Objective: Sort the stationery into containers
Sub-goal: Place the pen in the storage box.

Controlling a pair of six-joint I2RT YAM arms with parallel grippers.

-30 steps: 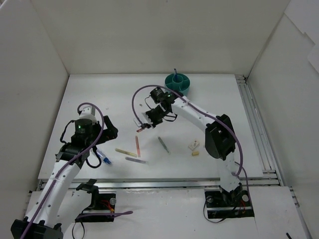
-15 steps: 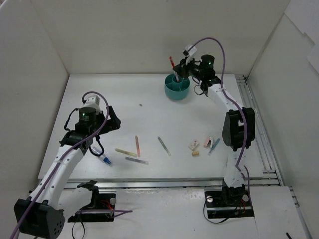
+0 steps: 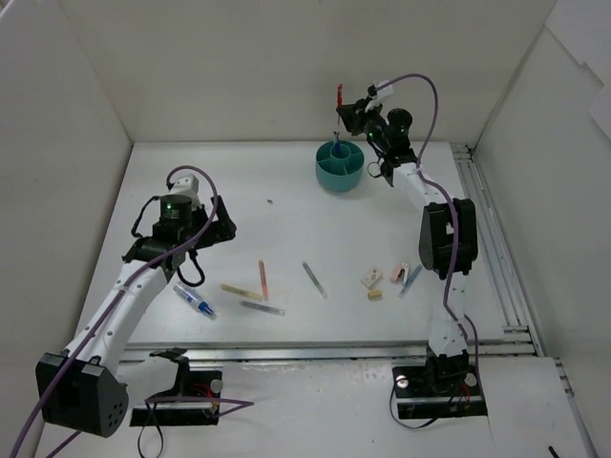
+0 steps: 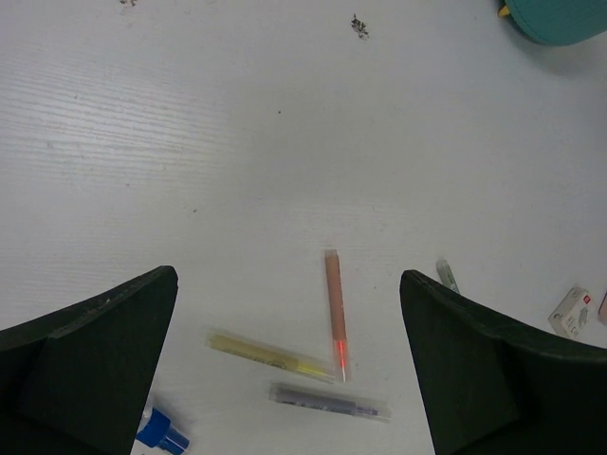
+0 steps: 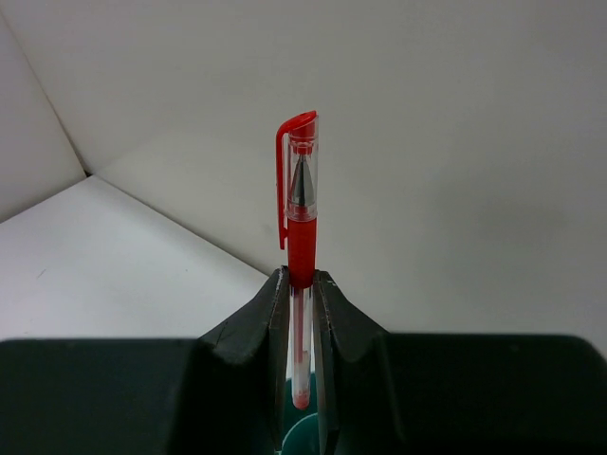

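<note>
The teal cup [image 3: 340, 168] stands at the table's far middle, with a thin blue pen [image 3: 335, 143] upright in it. My right gripper [image 3: 349, 111] is shut on a red capped pen [image 3: 339, 94] and holds it upright above the cup; the right wrist view shows the pen [image 5: 302, 204] between the fingers [image 5: 275, 313] and the cup's rim [image 5: 303, 442] below. My left gripper [image 3: 220, 227] is open and empty above the table's left. Below it lie an orange pen [image 4: 334, 305], a yellow pen [image 4: 270, 354], a grey pen [image 4: 327, 402] and a blue-and-white pen [image 3: 194, 301].
A grey-green pencil [image 3: 313, 279] lies mid-table. Near the right arm's base lie two cream erasers [image 3: 371, 278] [image 3: 374, 294], a pink eraser [image 3: 399, 273] and a blue pen [image 3: 411, 279]. White walls close the far and side edges. A rail [image 3: 487, 239] runs along the right.
My right arm has carried the red pen from the table's middle to the cup and now holds it higher above it. My left arm has moved farther from the near edge.
</note>
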